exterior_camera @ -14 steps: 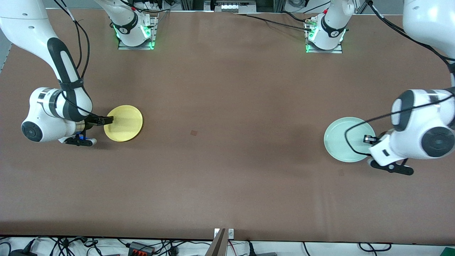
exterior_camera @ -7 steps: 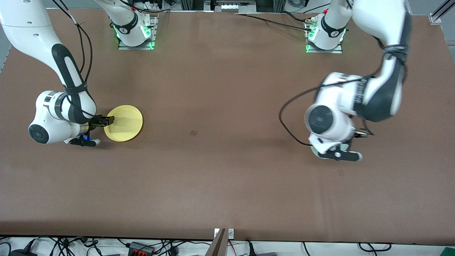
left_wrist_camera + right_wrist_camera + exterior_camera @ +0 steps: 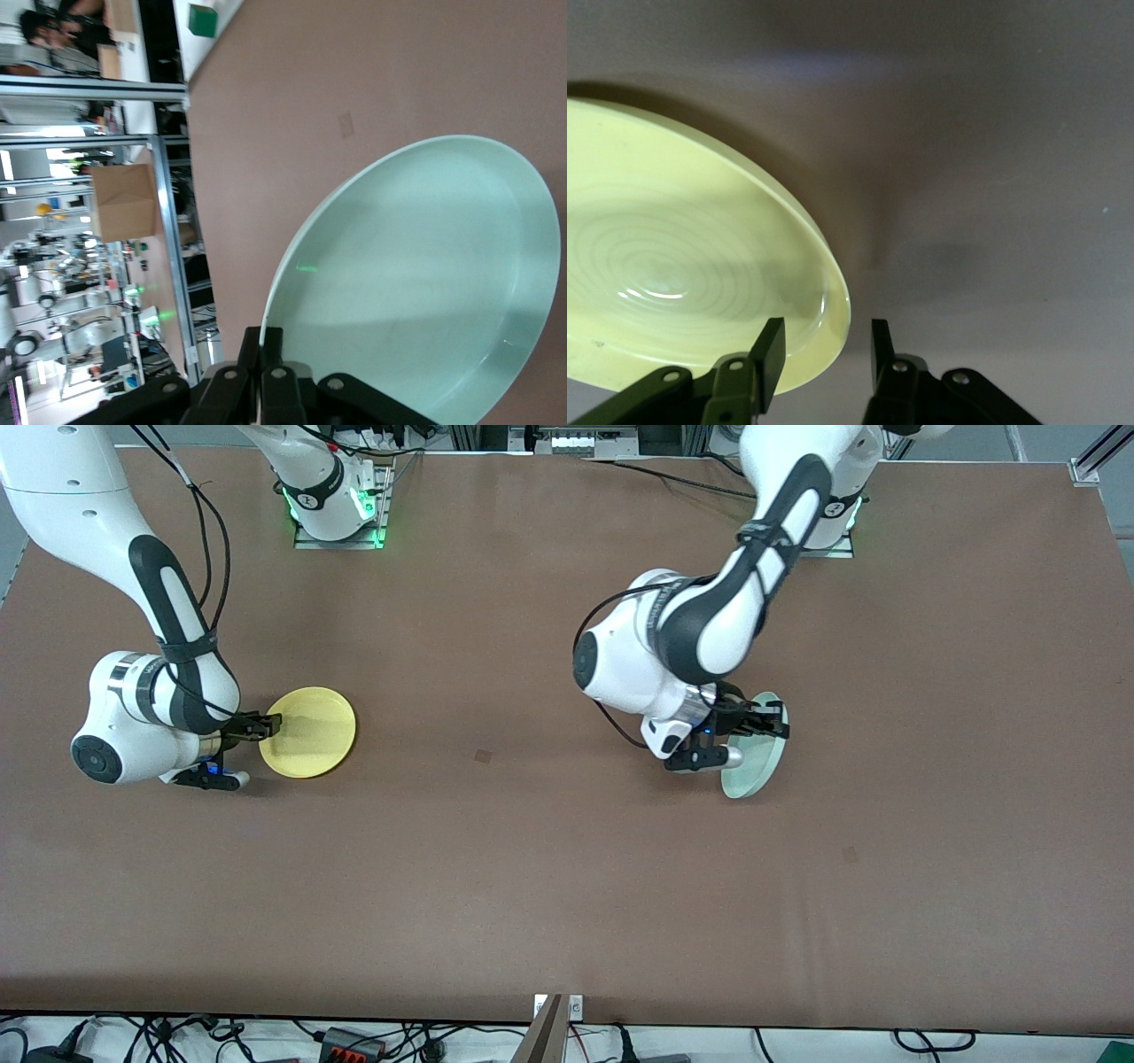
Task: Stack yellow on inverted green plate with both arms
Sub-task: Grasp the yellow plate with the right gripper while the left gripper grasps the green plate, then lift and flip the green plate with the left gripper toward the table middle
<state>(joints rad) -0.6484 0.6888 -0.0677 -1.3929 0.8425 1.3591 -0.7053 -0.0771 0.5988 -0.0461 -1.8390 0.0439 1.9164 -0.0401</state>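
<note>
A: Plates first. What is in them?

B: I see 2, and neither holds anything. The yellow plate [image 3: 308, 732] lies flat and rim up on the brown table [image 3: 532, 868], toward the right arm's end. The green plate [image 3: 755, 749] is up in the air over the middle of the table, tilted steeply, nearly on edge.

A: What are the claws doing?

B: The left gripper [image 3: 769, 721] is clenched on the green plate's rim; in my left wrist view the fingers [image 3: 270, 350] pinch the edge of the green plate [image 3: 416, 283], whose hollow side faces that camera. The right gripper [image 3: 266, 726] sits low at the yellow plate's edge. In my right wrist view its fingers [image 3: 769, 350] are spread, 1 over the inside of the yellow plate [image 3: 682, 274] and 1 outside its rim, not closed on it.

A: What changed over the last second?

B: 1 second ago the green plate was already up in the air near the left arm's end, held by the left gripper. Since then the left arm has swung it toward the table's middle and turned it up on edge. The yellow plate has not moved, and the right gripper has stayed at its edge, the arm shifting only slightly.
</note>
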